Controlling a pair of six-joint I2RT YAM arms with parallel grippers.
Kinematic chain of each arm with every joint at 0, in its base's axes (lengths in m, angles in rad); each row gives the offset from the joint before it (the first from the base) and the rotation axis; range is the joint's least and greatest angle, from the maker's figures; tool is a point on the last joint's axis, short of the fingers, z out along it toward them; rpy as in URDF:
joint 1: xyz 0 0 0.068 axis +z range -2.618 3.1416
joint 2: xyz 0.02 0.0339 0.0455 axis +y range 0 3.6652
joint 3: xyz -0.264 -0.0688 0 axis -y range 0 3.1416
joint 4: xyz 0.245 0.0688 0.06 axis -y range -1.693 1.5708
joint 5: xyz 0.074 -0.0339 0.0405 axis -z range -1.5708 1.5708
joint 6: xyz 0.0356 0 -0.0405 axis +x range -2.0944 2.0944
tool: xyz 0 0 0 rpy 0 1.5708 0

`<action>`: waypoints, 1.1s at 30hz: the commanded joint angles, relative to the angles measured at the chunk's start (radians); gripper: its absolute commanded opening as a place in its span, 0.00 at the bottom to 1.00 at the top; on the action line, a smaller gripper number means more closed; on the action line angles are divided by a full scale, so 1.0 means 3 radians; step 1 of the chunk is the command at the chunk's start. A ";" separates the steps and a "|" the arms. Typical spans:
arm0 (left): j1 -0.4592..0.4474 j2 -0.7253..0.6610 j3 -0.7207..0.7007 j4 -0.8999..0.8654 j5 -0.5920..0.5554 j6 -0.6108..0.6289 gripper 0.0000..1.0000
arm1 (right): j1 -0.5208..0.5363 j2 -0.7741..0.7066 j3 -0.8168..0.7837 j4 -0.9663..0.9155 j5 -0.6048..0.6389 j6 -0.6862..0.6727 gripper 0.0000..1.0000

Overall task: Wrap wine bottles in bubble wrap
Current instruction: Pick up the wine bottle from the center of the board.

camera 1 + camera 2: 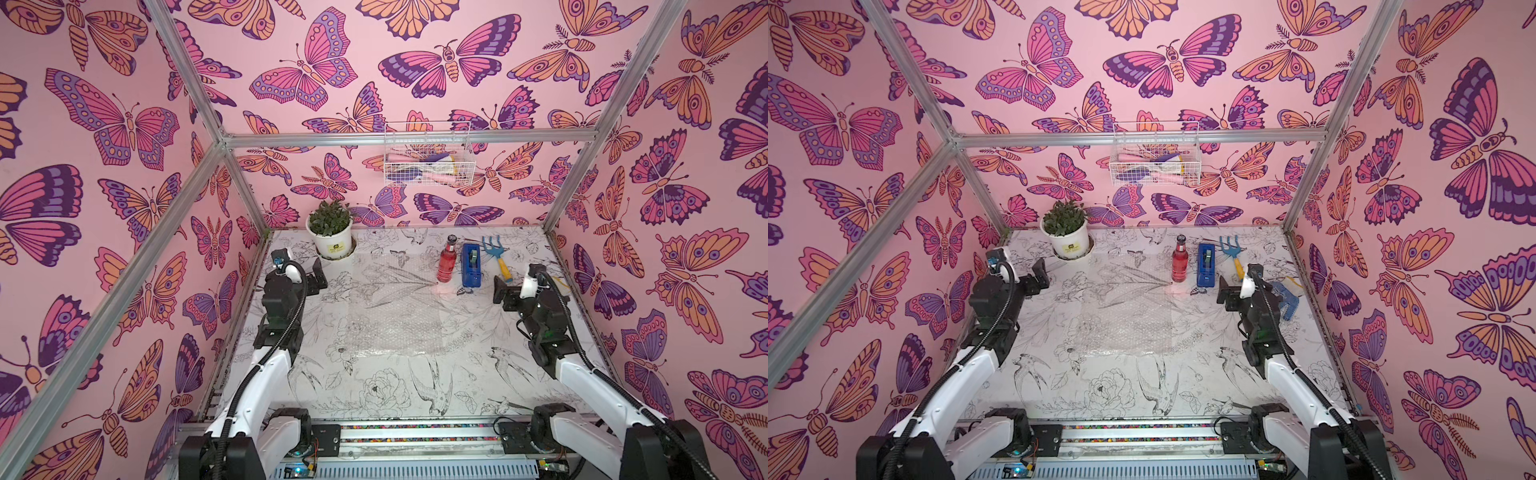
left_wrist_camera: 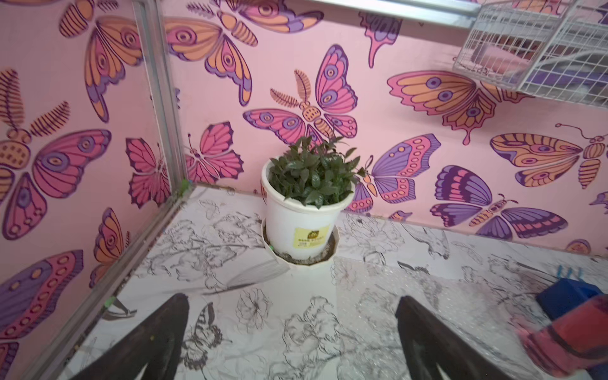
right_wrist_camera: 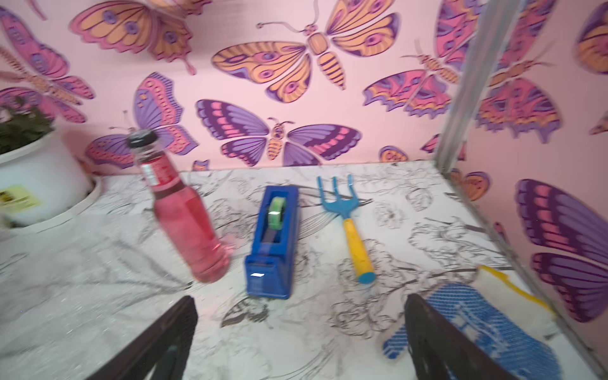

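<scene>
— Where does the bottle (image 1: 446, 261) stand?

— Upright at the far side of the desk (image 1: 399, 386), at the far right corner of the bubble wrap (image 1: 395, 307). The wrap lies flat and unrolled in the middle. I cannot tell whether the bottle's base sits on the sheet's edge or just off it. The blue tape dispenser (image 1: 471, 266) is just beside it, on the right.

— And the arms?

— Both are empty. The left end effector (image 1: 318, 276) hovers near the plant pot (image 1: 330, 241) with its jaws spread wide. The right end effector (image 1: 501, 291) hangs just on the near side of the tape dispenser, also wide open and touching nothing.

— So the step in hand is fetching the bottle?

— I judge so, and the right arm is the nearer one. I'd shift it across toward the bottle and grip low on the wide body, not the thin neck, so the bottle doesn't tip. The outer finger has to stay clear of the dispenser, because the gap looks narrow.

— Then?

— Lay the bottle down along one edge of the sheet, well inside its sides, so the film can roll over it. The film is light and will probably slide, so the left arm can pin it.
</scene>
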 commanded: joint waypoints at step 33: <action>-0.0302 0.0400 -0.0019 -0.1059 0.0405 -0.0839 0.99 | 0.0652 0.2993 0.1678 0.1445 -0.0047 0.0320 1.00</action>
